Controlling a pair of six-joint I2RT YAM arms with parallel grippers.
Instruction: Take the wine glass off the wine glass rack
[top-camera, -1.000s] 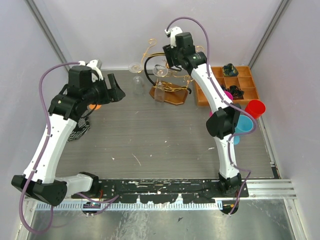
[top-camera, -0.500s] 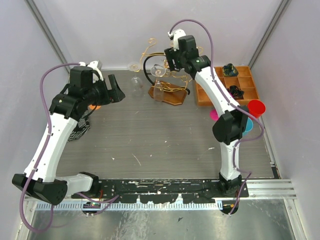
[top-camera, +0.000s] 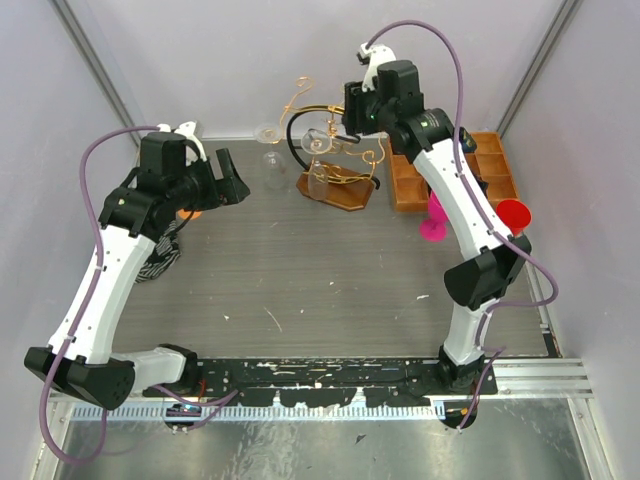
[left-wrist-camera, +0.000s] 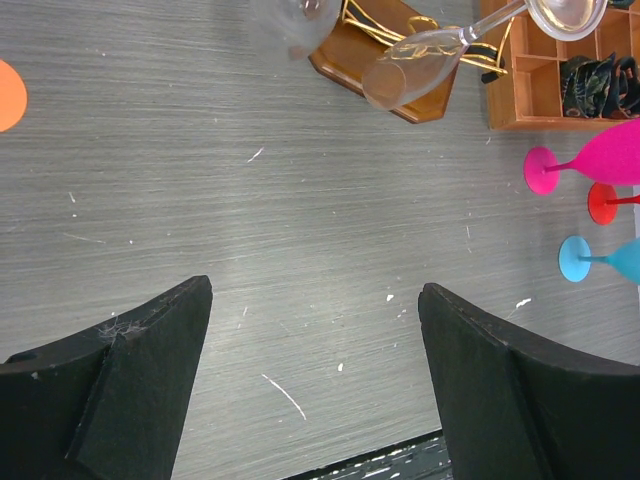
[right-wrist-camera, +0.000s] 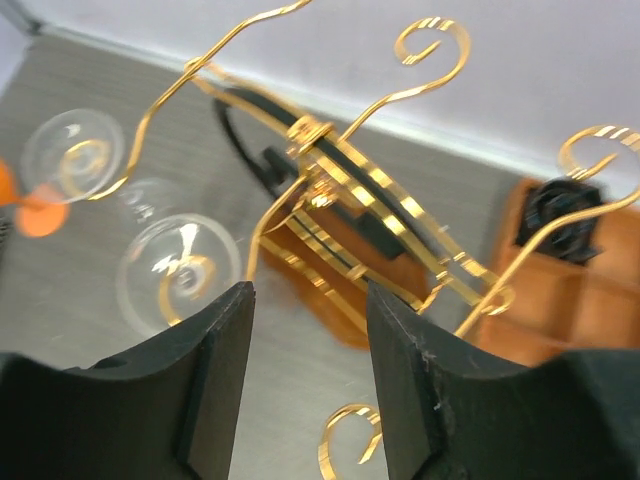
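The wine glass rack (top-camera: 338, 160) is a gold curly-wire stand with a dark hoop on a brown oval base, at the back middle of the table. Two clear wine glasses hang upside down from its arms: one at the left (top-camera: 271, 150), one near the middle (top-camera: 318, 172). My right gripper (top-camera: 346, 128) is open, at the top of the rack, just right of the middle glass. In the right wrist view its jaws (right-wrist-camera: 310, 340) look down on the rack (right-wrist-camera: 322, 160) and the glass feet (right-wrist-camera: 180, 268) (right-wrist-camera: 72, 153). My left gripper (top-camera: 238, 185) (left-wrist-camera: 315, 310) is open and empty, left of the rack.
An orange compartmented tray (top-camera: 480, 170) stands right of the rack. A pink plastic goblet (top-camera: 435, 220) and a red cup (top-camera: 512, 213) are near it. A striped cloth (top-camera: 160, 255) and an orange disc (top-camera: 193, 212) lie under the left arm.
My right arm has lifted and swung back and to the right, with the gripper now higher at the rack. Both glasses still hang on the rack. The left arm has not moved.
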